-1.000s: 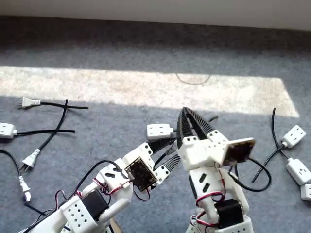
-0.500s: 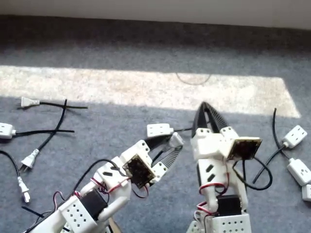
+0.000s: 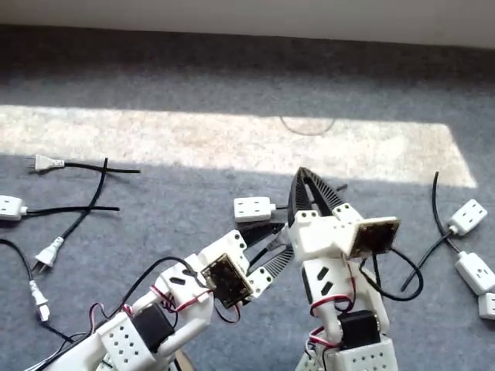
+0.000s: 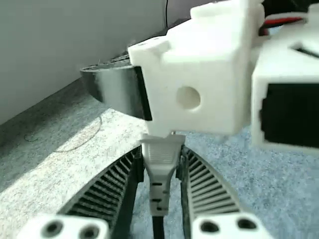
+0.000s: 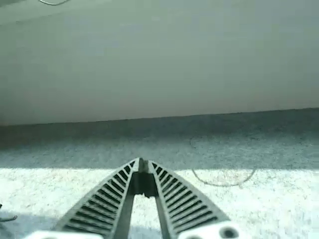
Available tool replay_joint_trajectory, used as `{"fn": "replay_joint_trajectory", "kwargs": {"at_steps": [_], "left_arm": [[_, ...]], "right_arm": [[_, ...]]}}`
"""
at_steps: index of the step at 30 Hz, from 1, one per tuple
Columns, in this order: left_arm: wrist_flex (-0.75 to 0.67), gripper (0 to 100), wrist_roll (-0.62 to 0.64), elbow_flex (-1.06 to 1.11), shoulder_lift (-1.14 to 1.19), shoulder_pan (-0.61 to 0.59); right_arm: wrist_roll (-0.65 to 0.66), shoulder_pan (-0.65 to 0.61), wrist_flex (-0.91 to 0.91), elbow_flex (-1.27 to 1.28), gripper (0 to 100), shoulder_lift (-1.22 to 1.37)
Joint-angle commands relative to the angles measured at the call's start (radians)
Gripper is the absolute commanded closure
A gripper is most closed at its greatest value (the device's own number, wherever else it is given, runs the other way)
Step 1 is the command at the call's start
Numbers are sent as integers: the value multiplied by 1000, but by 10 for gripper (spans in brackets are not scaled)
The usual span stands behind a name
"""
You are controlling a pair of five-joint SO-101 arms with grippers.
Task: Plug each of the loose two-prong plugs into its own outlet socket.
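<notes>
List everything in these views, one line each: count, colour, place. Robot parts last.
loose plugs: three, white on black cords, on the carpet at the high view's left.
held plug: one, pale grey, between the fingers of the left claw.
outlet sockets: five, white; one at the left edge, one at centre, three at the right.
wire loop: one, thin, on the sunlit band.
carpet: one, grey, under everything.
left claw: one, black fingers, shut on the held plug, near the centre socket.
right claw: one, black fingers, shut, beside the centre socket.
</notes>
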Motion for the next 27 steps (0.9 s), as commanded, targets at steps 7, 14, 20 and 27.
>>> {"fn": "replay_joint_trajectory", "kwargs": {"at_steps": [7,14,20,27], "left_arm": [[-18,994,9,-337,-10,22],[-20,994,8,-401,-10,-8],[-18,994,8,-472,-10,-22],[83,994,3,-544,-10,-24]], "right_arm": [[2,67,-42,125,991,128],[2,71,-85,125,991,200],[2,162,-225,125,991,312],[2,292,-394,99,989,575]]}}
